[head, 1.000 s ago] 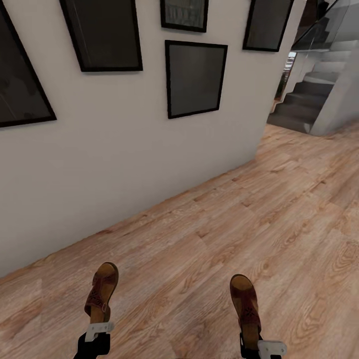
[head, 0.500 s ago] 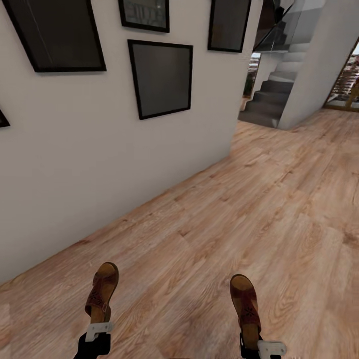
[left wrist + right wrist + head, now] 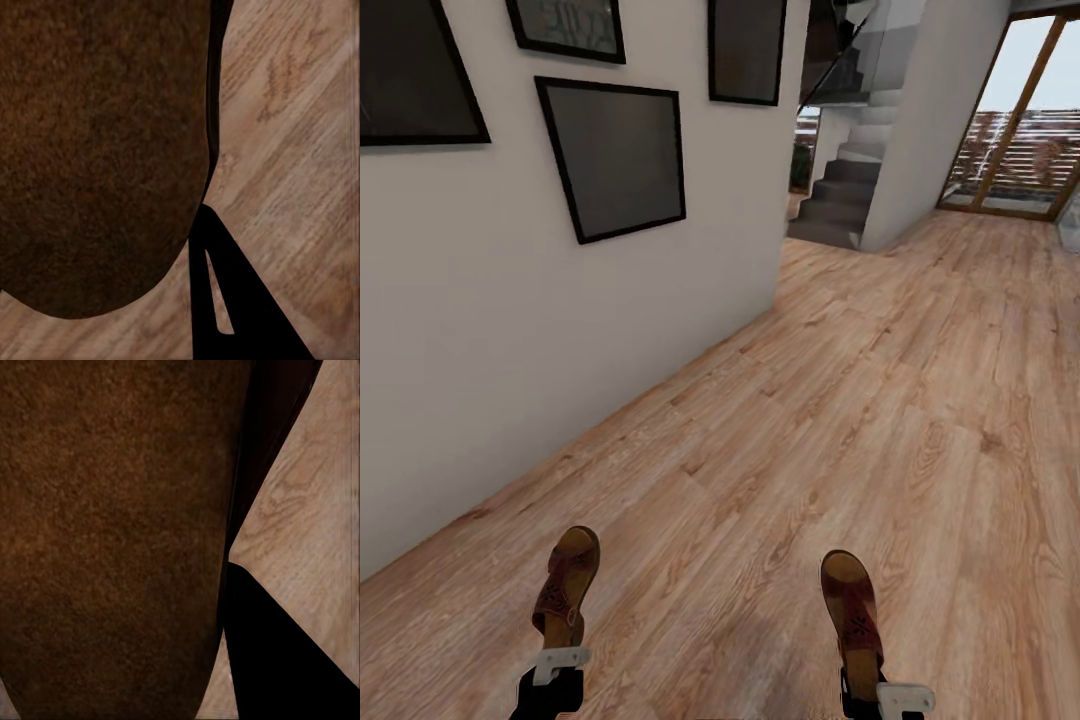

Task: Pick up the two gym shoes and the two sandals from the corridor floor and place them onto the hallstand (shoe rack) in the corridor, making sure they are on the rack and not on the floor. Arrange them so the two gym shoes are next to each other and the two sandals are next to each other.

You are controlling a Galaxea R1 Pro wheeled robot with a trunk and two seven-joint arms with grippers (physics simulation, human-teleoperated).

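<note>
Head view: left gripper (image 3: 560, 648) clamped on one brown sandal (image 3: 566, 589), right gripper (image 3: 865, 680) clamped on the other sandal (image 3: 852, 610), jaws closed at each heel, both shoes carried above the wood-plank corridor floor (image 3: 840, 400), beside a white wall (image 3: 510, 330) hung with dark frames (image 3: 618, 155).

Low in the head view, the left gripper (image 3: 560, 640) and right gripper (image 3: 867, 668) each show a pale grey bracket on a black body. In the wrist views each gripper's finger (image 3: 232, 300) is a flat black wedge, the left one with a narrow slot.
</note>
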